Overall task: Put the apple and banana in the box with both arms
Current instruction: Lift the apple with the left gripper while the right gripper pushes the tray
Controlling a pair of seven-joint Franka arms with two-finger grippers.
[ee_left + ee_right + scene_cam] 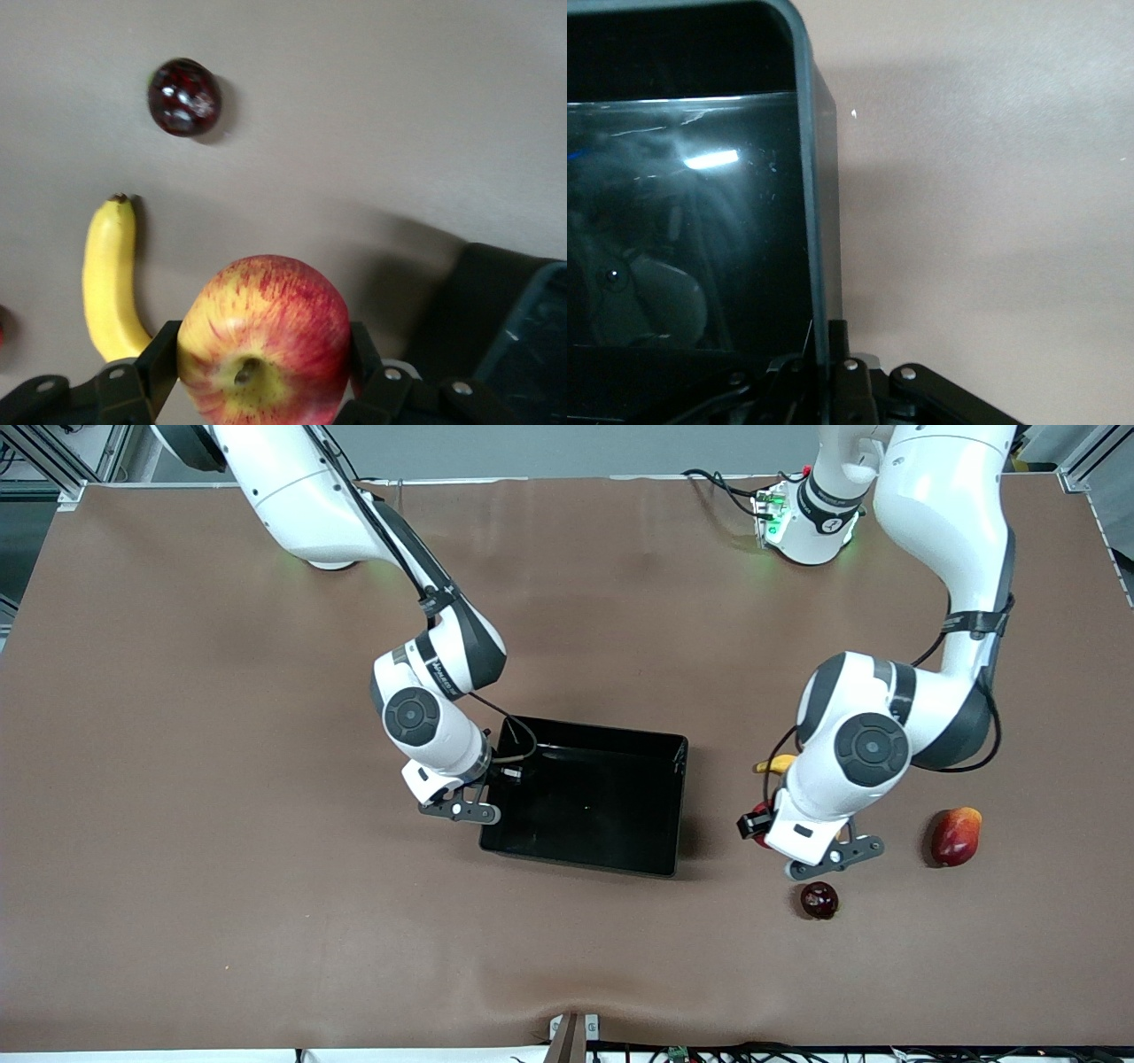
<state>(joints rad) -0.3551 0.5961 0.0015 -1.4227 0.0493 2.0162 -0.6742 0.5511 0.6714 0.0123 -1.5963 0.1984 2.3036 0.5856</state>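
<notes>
Box (586,802): glossy black tray, mid-table; landmark for all below.
Right gripper (833,372): at the box's wall on the right arm's end; fingers pressed together on that wall, pinching its rim.
Left gripper (263,372): raised over the table, off the box's end toward the left arm; fingers (159,367) pinching the apple from both sides.
Apple (264,341): red with yellow streaks, clamped between those fingers, off the table, outside the box.
Banana (112,279): flat on the table, outside the box, toward the left arm's end, mostly under the left arm in the front view.
Dark red round fruit (819,900): on the table, nearer the front camera than the box, toward the left arm's end.
Red-orange fruit (956,836): on the table, farthest from the box toward the left arm's end.
</notes>
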